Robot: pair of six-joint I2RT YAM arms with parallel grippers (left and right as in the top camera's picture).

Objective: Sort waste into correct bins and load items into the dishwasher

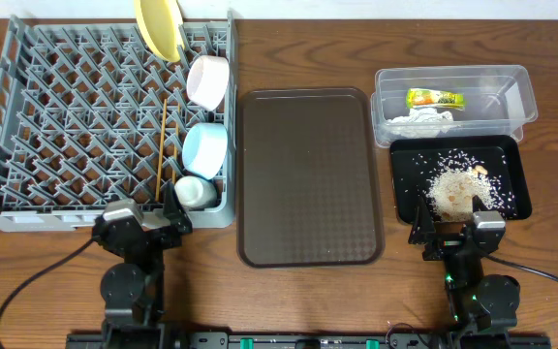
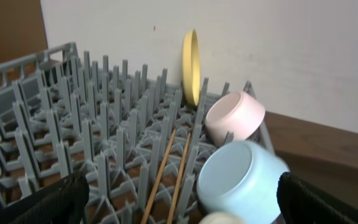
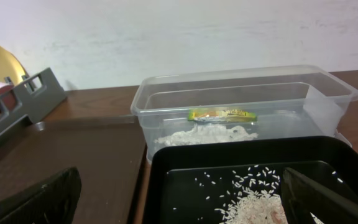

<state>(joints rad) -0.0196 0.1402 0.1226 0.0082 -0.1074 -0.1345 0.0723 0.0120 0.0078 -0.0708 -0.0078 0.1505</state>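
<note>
The grey dishwasher rack (image 1: pixel 66 116) holds the yellow plate (image 1: pixel 158 27) upright, a white bowl (image 1: pixel 208 79), a light blue bowl (image 1: pixel 204 148), a pale cup (image 1: pixel 196 191) and two chopsticks (image 1: pixel 162 145). My left gripper (image 1: pixel 141 215) stands open at the rack's near edge, empty, facing the blue bowl (image 2: pixel 240 177) and chopsticks (image 2: pixel 166 174). The clear tub (image 1: pixel 511 92) contains the wrapper (image 1: pixel 434 98) and tissue (image 1: pixel 422 119). Rice (image 1: pixel 450 191) lies in the black tray (image 1: pixel 410 165). Open and empty, my right gripper (image 1: pixel 456 231) sits at that tray's near edge (image 3: pixel 179 162).
A large brown serving tray (image 1: pixel 308 174) lies bare between the rack and the two bins. Bare wooden table shows around it and along the front edge, where both arm bases stand.
</note>
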